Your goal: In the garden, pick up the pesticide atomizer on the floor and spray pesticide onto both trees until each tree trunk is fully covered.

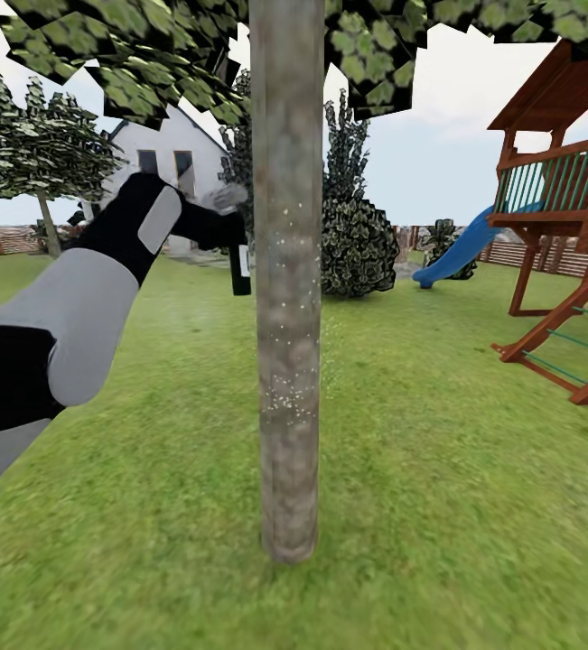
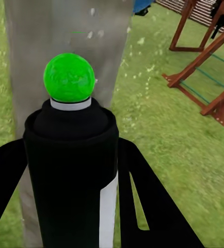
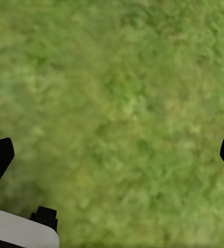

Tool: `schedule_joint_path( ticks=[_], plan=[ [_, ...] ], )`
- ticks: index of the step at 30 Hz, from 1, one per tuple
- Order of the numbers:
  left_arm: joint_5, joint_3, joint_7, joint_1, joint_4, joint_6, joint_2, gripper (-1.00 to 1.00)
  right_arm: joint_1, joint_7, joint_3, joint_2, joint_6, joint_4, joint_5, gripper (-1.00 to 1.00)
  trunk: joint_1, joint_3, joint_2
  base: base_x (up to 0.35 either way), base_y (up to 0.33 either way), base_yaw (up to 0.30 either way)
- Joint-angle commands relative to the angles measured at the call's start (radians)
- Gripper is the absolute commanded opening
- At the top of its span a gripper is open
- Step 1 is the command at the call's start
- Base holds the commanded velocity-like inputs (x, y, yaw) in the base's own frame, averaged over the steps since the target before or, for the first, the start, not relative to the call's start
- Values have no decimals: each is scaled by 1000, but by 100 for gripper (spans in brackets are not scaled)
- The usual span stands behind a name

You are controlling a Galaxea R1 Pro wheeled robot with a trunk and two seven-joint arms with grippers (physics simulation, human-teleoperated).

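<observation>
A thick grey-brown mottled tree trunk point(image 1: 285, 271) rises right in front of me, with white pesticide specks point(image 1: 284, 384) dotted over its bark. My left gripper point(image 1: 237, 236) is raised close to the trunk's left side. In the left wrist view, the left gripper point(image 2: 70, 170) is shut on the pesticide atomizer point(image 2: 70, 134), a dark bottle with a bright green knob on top. The knob faces the trunk point(image 2: 65, 26) at close range. A second tree point(image 1: 48, 149) stands far off to the left. My right gripper point(image 3: 112, 155) hangs open over bare grass.
A wooden play tower point(image 1: 564, 208) with a blue slide point(image 1: 456, 253) stands to the right. Dark bushes point(image 1: 359, 239) and a white house point(image 1: 167, 153) lie behind the trunk. A brown slat fence point(image 1: 0, 241) runs along the lawn's far edge.
</observation>
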Motion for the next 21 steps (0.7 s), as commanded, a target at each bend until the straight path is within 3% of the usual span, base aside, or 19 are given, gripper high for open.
schedule_joint_path(
  ticks=[1,5,6,9,14,17,21],
  plan=[
    [5,1,0,0,38,-29,0,-100,0,0,0,0,1,0,0,100,0,0,0,0,0,0],
    [4,1,-2,0,128,-61,0,-100,0,0,1,-1,2,0,1,100,0,0,0,0,0,0],
    [3,1,-3,0,178,-107,0,-100,0,0,1,-2,2,0,1,100,0,0,0,0,0,0],
    [3,-1,-5,0,239,-141,0,-100,0,0,1,-2,3,0,2,100,0,0,0,0,0,0],
    [2,-2,-17,1,265,-159,-2,-100,0,0,1,-2,3,0,2,100,0,0,0,0,0,0],
    [-4,-4,-21,1,265,-227,-5,-100,0,0,1,-3,3,0,2,100,0,0,0,0,0,0],
    [-114,-24,-27,1,264,-257,-11,-100,0,0,1,-5,3,0,2,100,0,0,0,0,0,0]
  ],
)
